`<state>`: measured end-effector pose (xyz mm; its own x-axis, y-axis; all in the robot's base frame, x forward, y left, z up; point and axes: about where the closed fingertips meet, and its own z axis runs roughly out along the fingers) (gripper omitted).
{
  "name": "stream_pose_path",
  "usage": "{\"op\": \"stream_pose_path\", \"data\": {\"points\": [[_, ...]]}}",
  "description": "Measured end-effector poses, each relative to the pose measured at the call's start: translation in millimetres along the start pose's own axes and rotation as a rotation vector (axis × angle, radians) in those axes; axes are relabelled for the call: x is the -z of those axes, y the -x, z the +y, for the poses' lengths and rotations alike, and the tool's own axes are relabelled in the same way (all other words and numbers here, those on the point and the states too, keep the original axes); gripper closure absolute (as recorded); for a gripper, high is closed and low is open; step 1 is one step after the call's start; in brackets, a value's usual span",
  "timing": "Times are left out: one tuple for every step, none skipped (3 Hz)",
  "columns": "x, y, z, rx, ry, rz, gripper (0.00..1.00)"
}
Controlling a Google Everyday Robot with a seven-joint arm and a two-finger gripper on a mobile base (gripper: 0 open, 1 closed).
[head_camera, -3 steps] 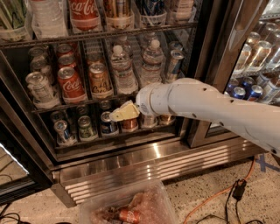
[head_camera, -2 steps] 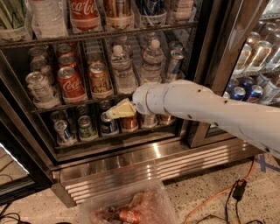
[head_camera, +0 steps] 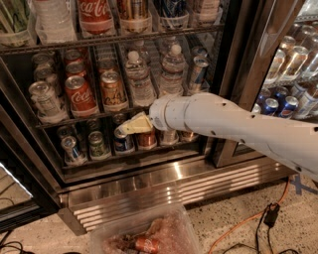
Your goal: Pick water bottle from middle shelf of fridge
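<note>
The fridge [head_camera: 149, 191] stands open in front of me. Its middle shelf [head_camera: 94, 115] holds cans on the left and two clear ribbed water bottles with white caps, one at the left [head_camera: 139, 79] and one at the right [head_camera: 173, 72]. My gripper [head_camera: 130, 126], cream-coloured on a white arm, points left just below the middle shelf's front rail. It sits in front of the bottom-shelf cans, below and slightly left of the left water bottle, and touches neither bottle.
Red cola cans [head_camera: 79, 94] and a brown can [head_camera: 113, 90] stand left of the bottles. A red-labelled cola bottle [head_camera: 94, 15] is on the top shelf. A second cooler with blue cans [head_camera: 288, 104] is at the right. A plastic tub [head_camera: 144, 233] and an orange cable [head_camera: 248, 218] lie on the floor.
My arm has shifted slightly to the left; the gripper stays at about the same height below the middle shelf rail. The bottles and cans have not moved.
</note>
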<state>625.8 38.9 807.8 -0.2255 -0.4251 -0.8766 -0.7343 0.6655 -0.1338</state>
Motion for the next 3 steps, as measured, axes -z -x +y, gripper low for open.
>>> {"op": "stream_pose_path", "data": {"points": [[-16,12,0,0.006,-0.003,-0.042,0.00],[-23,24,-6,0.018,-0.029,-0.079,0.00],[-26,32,-11,0.034,-0.064,-0.108,0.00]]}}
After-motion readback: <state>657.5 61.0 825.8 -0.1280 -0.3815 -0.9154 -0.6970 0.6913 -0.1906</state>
